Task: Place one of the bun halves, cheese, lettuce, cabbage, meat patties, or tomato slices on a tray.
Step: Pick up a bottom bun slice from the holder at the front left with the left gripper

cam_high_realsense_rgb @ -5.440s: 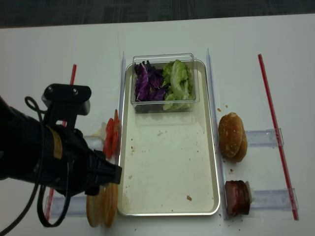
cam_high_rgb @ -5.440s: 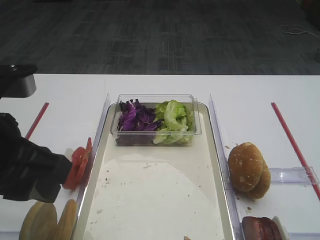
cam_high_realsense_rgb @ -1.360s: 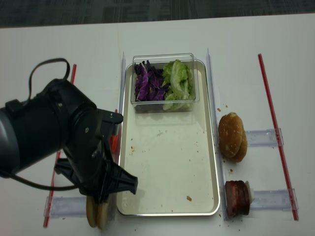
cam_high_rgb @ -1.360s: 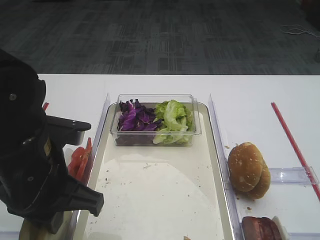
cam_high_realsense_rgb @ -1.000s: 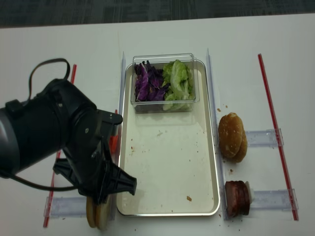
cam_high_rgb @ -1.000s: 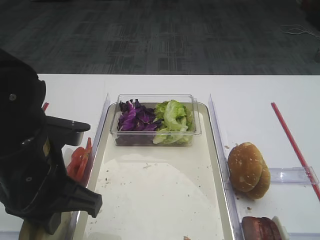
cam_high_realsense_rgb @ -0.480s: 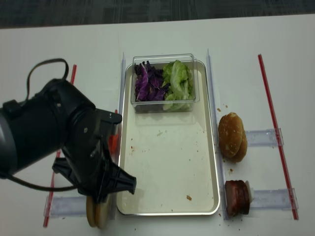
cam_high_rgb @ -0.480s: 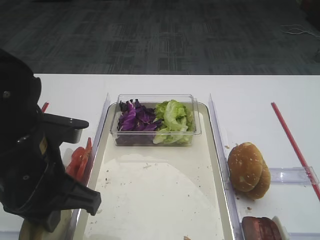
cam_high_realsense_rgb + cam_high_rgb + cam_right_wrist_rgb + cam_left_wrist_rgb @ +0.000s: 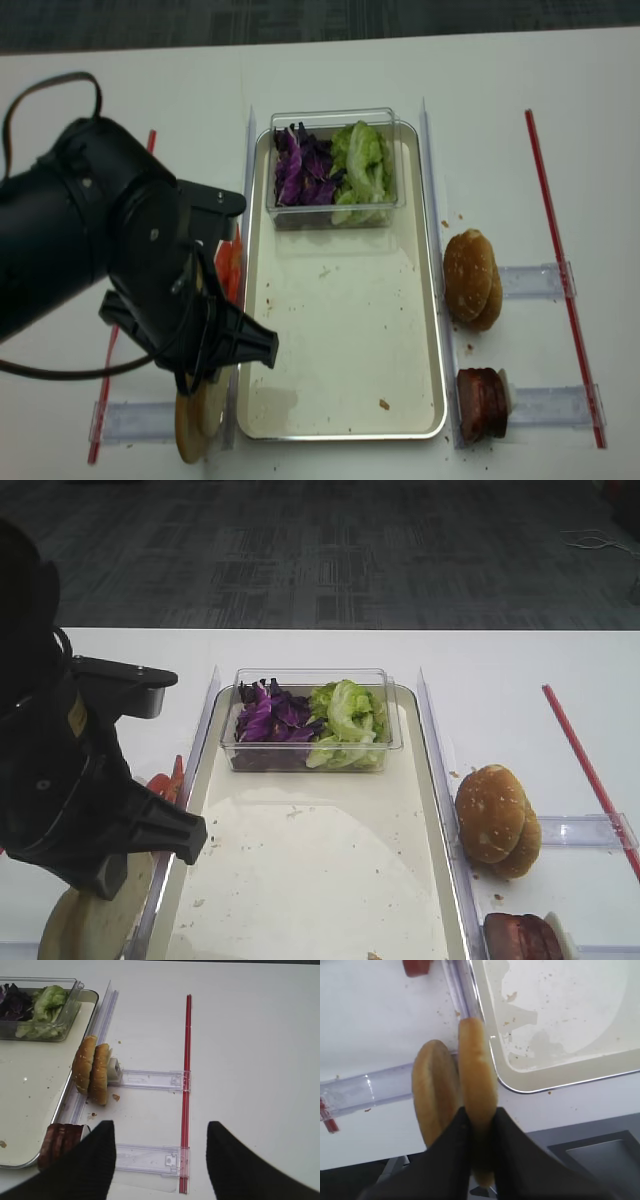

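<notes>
The left gripper (image 9: 479,1125) has its jaws clenched on one bun half (image 9: 477,1080), near-left of the tray (image 9: 440,780). The right gripper (image 9: 159,1160) hangs with jaws released over the desk (image 9: 250,1035).

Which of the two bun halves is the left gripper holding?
The bun half nearer the tray: the left gripper is shut on its edge. The other half stands free beside it.

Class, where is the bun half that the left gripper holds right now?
In the left wrist view, the left gripper is shut on a bun half, held on edge just left of the tray at its near corner, with a second bun half beside it.
</notes>
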